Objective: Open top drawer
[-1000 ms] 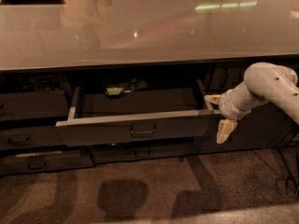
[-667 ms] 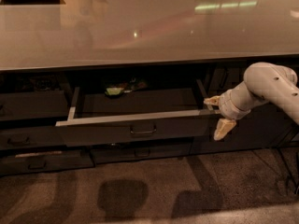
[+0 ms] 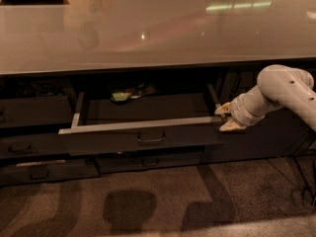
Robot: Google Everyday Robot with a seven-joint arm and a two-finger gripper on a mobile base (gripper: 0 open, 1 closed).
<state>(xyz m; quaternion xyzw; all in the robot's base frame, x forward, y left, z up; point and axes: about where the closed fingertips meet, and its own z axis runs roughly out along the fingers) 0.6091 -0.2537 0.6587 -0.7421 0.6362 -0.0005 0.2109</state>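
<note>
Top drawer (image 3: 143, 135): stands well out beneath the counter (image 3: 148, 33), pale tray rim exposed, small items (image 3: 121, 96) at its back; opening judged largely done. Gripper (image 3: 227, 118): beside the front's right end, fingers spread, clasping nothing evident. Remaining: perhaps slight further travel

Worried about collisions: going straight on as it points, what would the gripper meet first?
Probably the right end of the top drawer; the gripper is beside it, pointing left. Depth is unclear.

Kitchen, glossy countertop (image 3: 148, 28), end effector (image 3: 226, 118) beside top drawer (image 3: 113, 140)
</note>
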